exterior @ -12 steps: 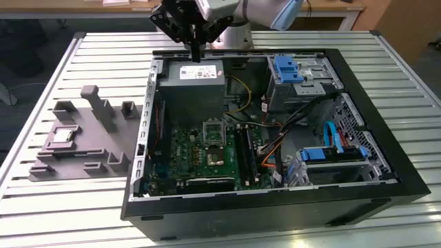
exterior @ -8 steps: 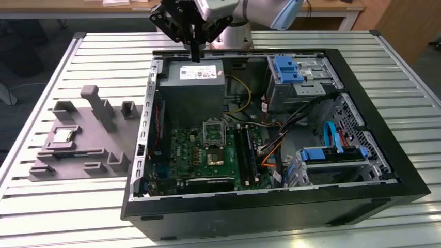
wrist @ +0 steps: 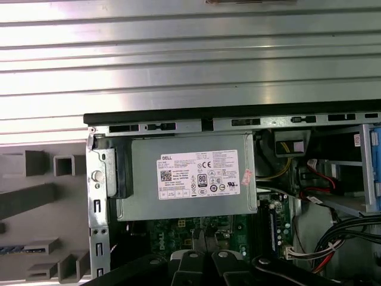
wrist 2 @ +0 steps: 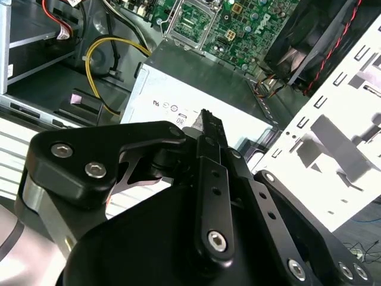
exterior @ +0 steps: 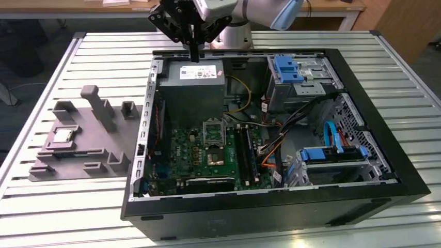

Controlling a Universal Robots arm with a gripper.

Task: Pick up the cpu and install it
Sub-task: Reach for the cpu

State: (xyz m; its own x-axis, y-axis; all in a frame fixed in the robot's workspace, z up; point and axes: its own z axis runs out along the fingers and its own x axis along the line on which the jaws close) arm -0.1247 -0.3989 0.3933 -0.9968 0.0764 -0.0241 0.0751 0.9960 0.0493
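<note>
The cpu (exterior: 63,136), a small silver square chip, lies in a recess of the grey moulded tray (exterior: 90,155) on the exterior view's left, outside the computer case. My gripper (exterior: 195,57) hangs high above the far edge of the open case, over the grey power supply (exterior: 196,77), well away from the cpu. Its black fingers are pressed together with nothing between them, as both wrist views show (wrist 2: 205,116) (wrist: 202,235). The motherboard's socket (exterior: 214,132) stands with its frame open in the middle of the board and also shows in the second wrist view (wrist 2: 193,18).
The black case (exterior: 386,170) lies on its side on a slatted metal table (exterior: 103,46). Inside are blue drive brackets (exterior: 287,70), cable bundles (exterior: 303,116) and a yellow wire (exterior: 242,95). Upright blocks (exterior: 103,106) rise from the tray near the cpu.
</note>
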